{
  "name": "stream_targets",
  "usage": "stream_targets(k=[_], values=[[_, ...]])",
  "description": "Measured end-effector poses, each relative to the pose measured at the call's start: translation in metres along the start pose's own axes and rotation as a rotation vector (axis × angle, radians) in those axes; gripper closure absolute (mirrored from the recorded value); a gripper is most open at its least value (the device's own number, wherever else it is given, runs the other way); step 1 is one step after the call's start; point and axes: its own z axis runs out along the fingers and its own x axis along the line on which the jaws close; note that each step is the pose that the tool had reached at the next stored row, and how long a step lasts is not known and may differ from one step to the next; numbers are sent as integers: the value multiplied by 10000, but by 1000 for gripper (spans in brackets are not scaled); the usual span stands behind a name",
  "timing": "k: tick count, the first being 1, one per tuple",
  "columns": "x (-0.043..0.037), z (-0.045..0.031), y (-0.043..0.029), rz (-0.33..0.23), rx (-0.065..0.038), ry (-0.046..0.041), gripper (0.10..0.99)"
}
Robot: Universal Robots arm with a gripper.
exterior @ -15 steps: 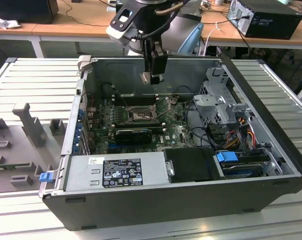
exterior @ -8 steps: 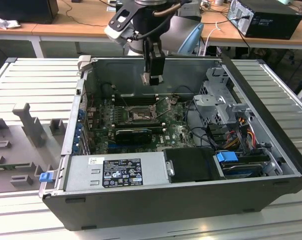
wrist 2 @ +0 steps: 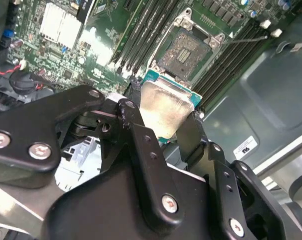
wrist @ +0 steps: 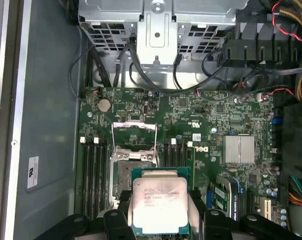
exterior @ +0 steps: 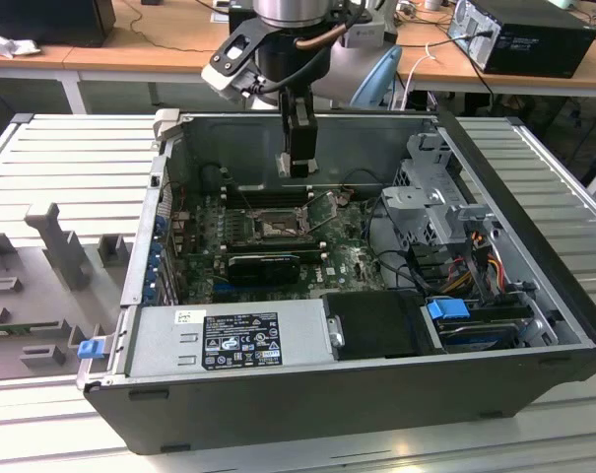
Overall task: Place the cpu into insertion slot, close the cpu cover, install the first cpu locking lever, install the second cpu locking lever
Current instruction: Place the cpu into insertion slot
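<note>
Black-fingered, my tool (wrist: pixel 159 216) is clamped on the small square silver-faced cpu (wrist: pixel 159 200), above the green motherboard (wrist: pixel 200 107) and near the dark metal-rimmed insertion slot (wrist 2: pixel 186 51). The slot is empty. The thin grey metal cpu cover (wrist: pixel 135 123) looks raised. Seating, cover and both levers are not yet done. Arm points straight down into the open grey computer case (exterior: pixel 376 394).
</note>
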Motion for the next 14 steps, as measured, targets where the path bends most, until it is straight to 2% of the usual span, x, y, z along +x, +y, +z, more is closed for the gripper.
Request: stream_targets(k=[2, 10, 14], values=[[0, 36, -10, 2, 0, 0, 557], [-1, 100, -33, 1, 0, -2, 557], [-3, 207, -55, 395, -7, -37, 557]])
